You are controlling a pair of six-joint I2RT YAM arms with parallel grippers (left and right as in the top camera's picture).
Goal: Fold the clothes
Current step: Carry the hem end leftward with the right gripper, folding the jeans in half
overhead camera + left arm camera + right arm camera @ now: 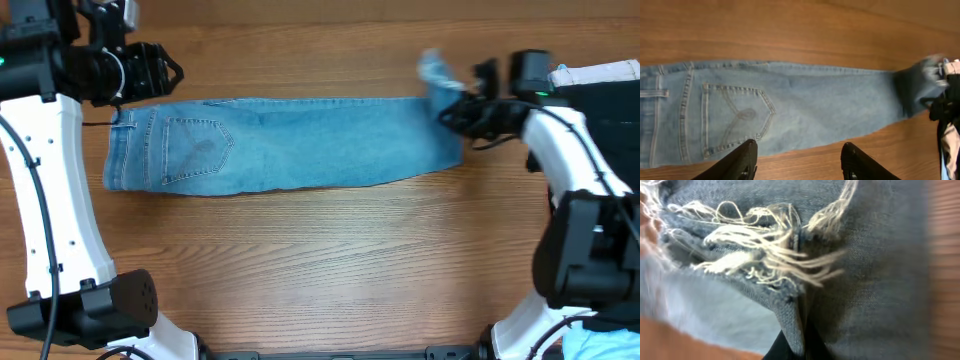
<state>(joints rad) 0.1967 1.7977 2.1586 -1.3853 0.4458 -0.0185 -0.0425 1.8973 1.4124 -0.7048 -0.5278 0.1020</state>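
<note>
The clothes, a pair of light-blue jeans (290, 143), lie flat along the back of the wooden table, waistband to the left, a stitched back pocket (735, 117) facing up. My right gripper (452, 108) is shut on the hem end, which is lifted and bunched (435, 72). In the right wrist view the frayed white threads (770, 245) spread just above the shut fingers (800, 350), with denim pinched between them. My left gripper (168, 72) hovers at the waistband's far edge. In its own view it is open (799, 150), with only bare wood between its fingers.
A pile of black and white fabric (600, 90) sits at the back right, just behind the right arm. Another pale blue item (600, 345) shows at the front right corner. Bare wood (320, 260) stretches in front of the jeans.
</note>
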